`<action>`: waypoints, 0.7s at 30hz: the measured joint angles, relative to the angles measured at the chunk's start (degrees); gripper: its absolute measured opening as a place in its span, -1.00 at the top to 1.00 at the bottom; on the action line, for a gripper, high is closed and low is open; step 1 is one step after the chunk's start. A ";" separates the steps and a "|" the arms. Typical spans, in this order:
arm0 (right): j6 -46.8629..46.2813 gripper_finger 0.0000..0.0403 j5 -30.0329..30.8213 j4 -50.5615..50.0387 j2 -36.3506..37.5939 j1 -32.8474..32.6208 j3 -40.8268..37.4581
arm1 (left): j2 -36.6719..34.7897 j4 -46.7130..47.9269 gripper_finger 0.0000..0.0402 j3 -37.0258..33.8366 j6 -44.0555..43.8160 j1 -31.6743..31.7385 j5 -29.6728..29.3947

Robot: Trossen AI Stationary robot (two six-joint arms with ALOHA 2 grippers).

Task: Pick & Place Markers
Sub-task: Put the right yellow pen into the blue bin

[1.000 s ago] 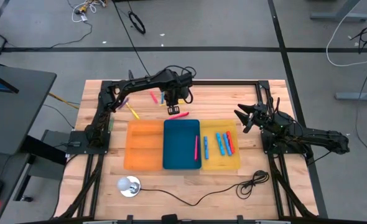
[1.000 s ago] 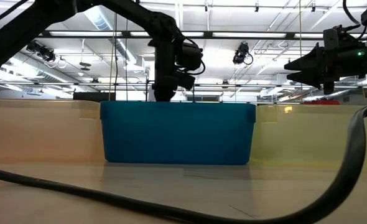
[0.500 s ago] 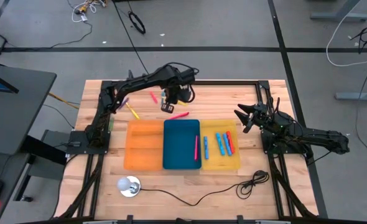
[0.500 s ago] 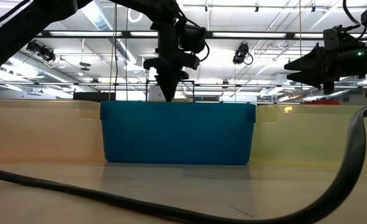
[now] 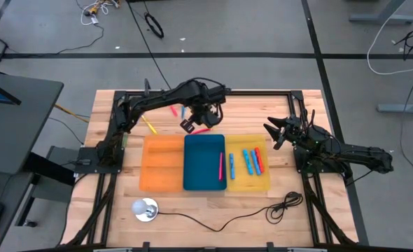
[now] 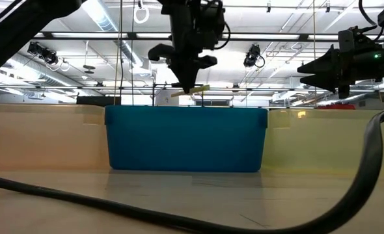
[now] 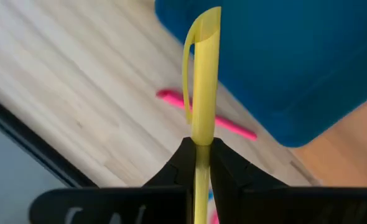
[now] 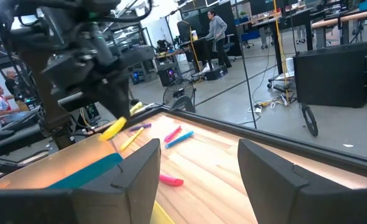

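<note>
In the high view the left pincer [image 5: 194, 120] hangs just above the top edge of the blue tray [image 5: 204, 168], in the upper middle of the frame, clenched on a yellow marker [image 7: 203, 81]. The low view shows that marker lifted clear of the tray's rim, lying nearly level under the fingertips. A pink marker [image 5: 204, 129] lies on the counter [image 5: 304, 196] just beside the tray's top edge, and another yellow marker [image 5: 149, 125] lies further left on the wood. More markers rest inside the yellow tray [image 5: 262, 183] at centre right, and one pink marker [image 5: 220, 166] lies in the blue tray. The orange tray [image 5: 163, 164] sits to the left. The right pincer [image 5: 270, 133] waits at the right of the frame, its fingers parted and holding nothing.
</note>
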State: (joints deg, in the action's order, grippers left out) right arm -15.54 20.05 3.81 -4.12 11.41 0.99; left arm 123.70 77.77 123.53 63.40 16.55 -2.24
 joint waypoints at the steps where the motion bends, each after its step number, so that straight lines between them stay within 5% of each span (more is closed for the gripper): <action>1: -0.01 -0.07 0.00 0.00 0.01 -0.01 0.00 | 0.00 0.00 0.87 0.13 0.81 -0.70 -0.02; 21: -0.01 -0.07 0.00 0.00 0.01 0.01 0.00 | 0.11 -2.68 0.87 -0.24 14.45 -14.31 1.06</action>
State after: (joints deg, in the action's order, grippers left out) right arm -15.55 20.05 3.81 -4.11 11.42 0.99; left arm 123.81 75.09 123.30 77.85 2.24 -1.18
